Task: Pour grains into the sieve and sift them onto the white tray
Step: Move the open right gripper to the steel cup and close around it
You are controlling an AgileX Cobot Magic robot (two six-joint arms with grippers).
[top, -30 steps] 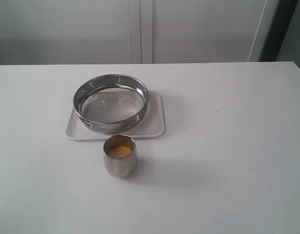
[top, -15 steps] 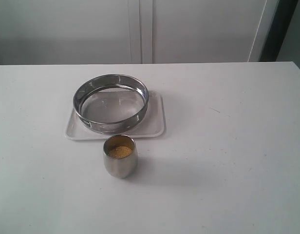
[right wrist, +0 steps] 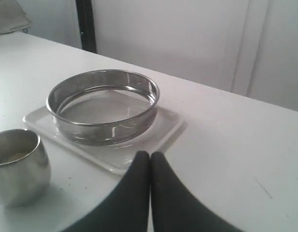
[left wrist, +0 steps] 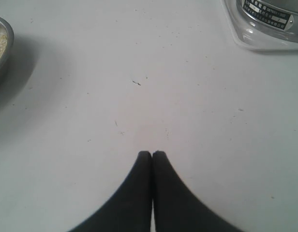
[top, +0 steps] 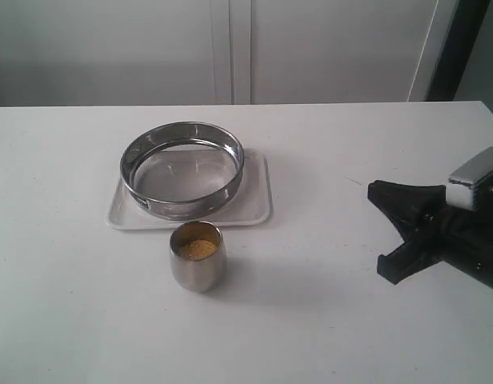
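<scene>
The steel sieve [top: 187,205] rests on the white tray [top: 258,205], its mesh bare. In front of them a small steel cup [top: 198,272] holds yellow grains [top: 197,249]. My right gripper [top: 378,230] hovers over the table at the right, well away from the cup. There its black fingers look forked. The right wrist view shows that gripper [right wrist: 150,153] shut and empty, facing the sieve [right wrist: 103,126], tray [right wrist: 156,137] and cup [right wrist: 18,169]. My left gripper [left wrist: 152,152] is shut and empty over bare table, with the cup's rim [left wrist: 5,46] and the tray's corner [left wrist: 250,42] at the edges.
A white table [top: 350,320] carries everything. White cabinet doors [top: 230,48] stand behind its far edge. A dark post [top: 458,40] rises at the back right.
My right gripper has come into the exterior view from the right edge. The sieve, tray and cup have not moved.
</scene>
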